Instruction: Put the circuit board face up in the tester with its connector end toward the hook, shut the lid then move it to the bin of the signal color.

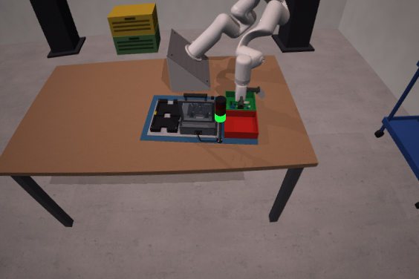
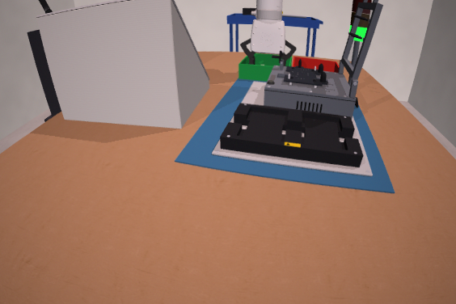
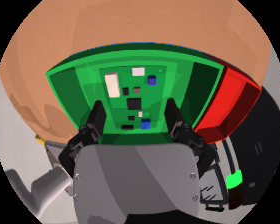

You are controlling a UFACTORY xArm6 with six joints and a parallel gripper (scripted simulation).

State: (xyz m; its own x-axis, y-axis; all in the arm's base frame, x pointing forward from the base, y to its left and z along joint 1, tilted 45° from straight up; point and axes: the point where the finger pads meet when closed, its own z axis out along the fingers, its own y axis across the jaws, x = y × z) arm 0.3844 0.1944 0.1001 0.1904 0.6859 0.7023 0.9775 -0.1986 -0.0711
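Note:
The circuit board [image 3: 153, 107] lies face up on the floor of the green bin [image 1: 226, 96] [image 2: 252, 72] [image 3: 205, 90], its white connector toward the upper left in the wrist view. My gripper [image 1: 241, 105] [image 2: 267, 59] [image 3: 134, 106] is open, its fingers reaching down into the green bin, one either side of the board, with gaps to its edges hard to judge. The red bin [image 1: 241, 125] [image 2: 315, 64] [image 3: 226, 107] beside it is empty. The signal tower [image 1: 220, 117] [image 2: 358, 33] [image 3: 234, 179] shows green. The tester [image 1: 198, 128] [image 2: 309, 100] has its lid [image 2: 361, 48] standing open.
The black tray [image 1: 160, 127] [image 2: 263, 147] is in front of the tester in the exterior view, its pockets empty. The blue mat [image 1: 146, 136] [image 2: 202, 147] lies under tray and tester. The tower and raised lid stand tall near the bins. The arm's slanted grey base [image 1: 187, 76] [image 2: 117, 62] is behind the mat.

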